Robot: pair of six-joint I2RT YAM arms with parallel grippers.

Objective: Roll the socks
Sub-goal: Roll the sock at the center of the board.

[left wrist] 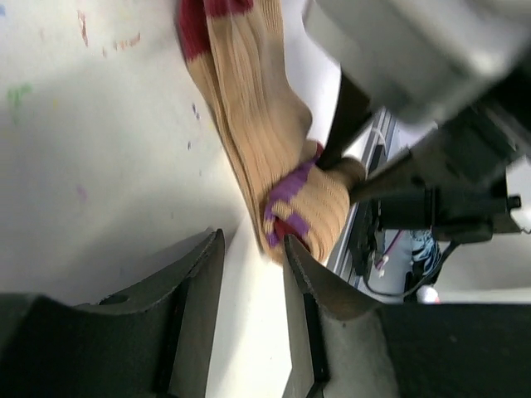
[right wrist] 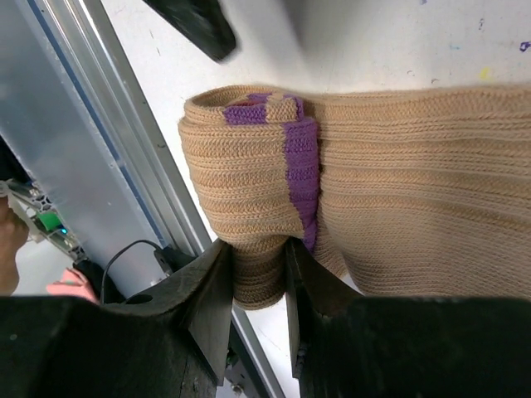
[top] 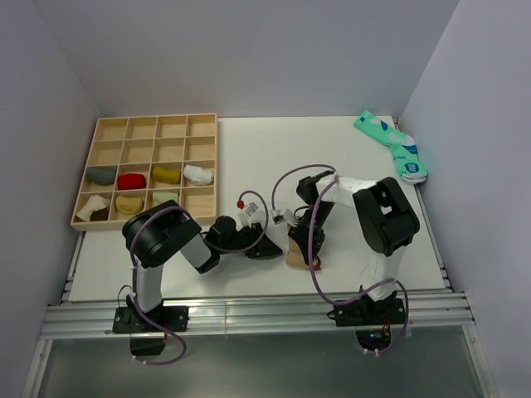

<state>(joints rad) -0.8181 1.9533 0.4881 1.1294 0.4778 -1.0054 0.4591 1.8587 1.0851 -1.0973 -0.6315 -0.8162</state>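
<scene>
Black right gripper sits closest to its wrist lens, its 2 jaws pressed onto the rolled end of the tan ribbed knit socks with maroon and purple trim. That roll lies at the near edge of the white table, just short of the metal rail, between the 2 arms. The unrolled length stretches away flat, with the maroon toe at the end opposite the roll. The black left gripper hovers just beside the roll, jaws narrowly parted with bare table and the roll's edge showing between them. The fabric looks light, soft and springy, so I judge the roll would loosen if let go. The best hold is across the roll's whole thickness, not 1 layer. A wooden compartment tray holding rolled socks stands far left, and a teal pair lies far right.
</scene>
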